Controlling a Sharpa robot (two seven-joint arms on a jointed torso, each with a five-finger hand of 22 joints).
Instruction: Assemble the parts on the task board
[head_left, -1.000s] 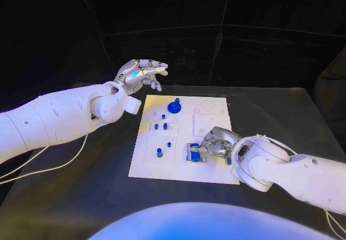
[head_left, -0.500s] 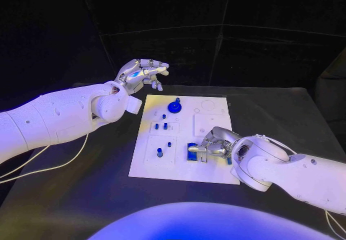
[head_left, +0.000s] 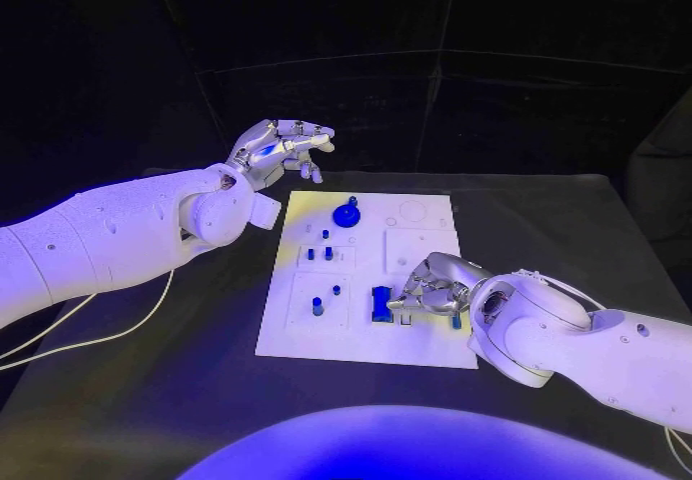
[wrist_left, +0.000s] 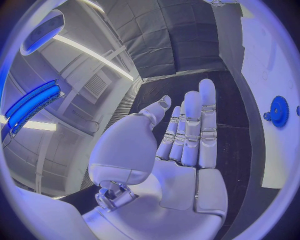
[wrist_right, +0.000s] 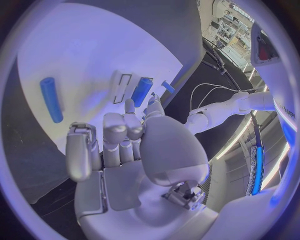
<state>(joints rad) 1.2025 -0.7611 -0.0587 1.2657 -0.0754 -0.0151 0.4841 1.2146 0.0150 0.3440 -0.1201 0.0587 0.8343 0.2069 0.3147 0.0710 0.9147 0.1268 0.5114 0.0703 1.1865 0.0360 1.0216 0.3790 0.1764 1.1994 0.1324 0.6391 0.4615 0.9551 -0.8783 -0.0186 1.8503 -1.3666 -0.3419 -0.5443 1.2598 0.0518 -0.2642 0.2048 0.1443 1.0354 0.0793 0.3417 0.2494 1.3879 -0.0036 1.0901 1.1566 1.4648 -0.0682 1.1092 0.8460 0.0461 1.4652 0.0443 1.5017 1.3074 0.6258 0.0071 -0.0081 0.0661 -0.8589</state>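
The white task board (head_left: 418, 345) lies mid-table. A blue gear (head_left: 348, 213) sits at its far end, with several small blue pegs (head_left: 326, 251) in the left half. A dark blue block (head_left: 381, 303) stands near the front. My right hand (head_left: 433, 285) hovers just right of it, fingers half curled, fingertips beside the block and holding nothing. In the right wrist view the block (wrist_right: 141, 91) stands past the fingertips, next to an empty slot (wrist_right: 122, 88), and a blue cylinder (wrist_right: 51, 99) lies flat. My left hand (head_left: 281, 145) is raised beyond the board's far left corner and is empty.
Bare black table surrounds the board on all sides. White cables (head_left: 87, 335) trail below my left arm. In the left wrist view the gear (wrist_left: 278, 111) and the board (wrist_left: 269, 65) lie off to one side of the flat palm (wrist_left: 181, 150).
My right hand has drawn back slightly to the right, leaving the blue block standing uncovered. The left hand has stayed put.
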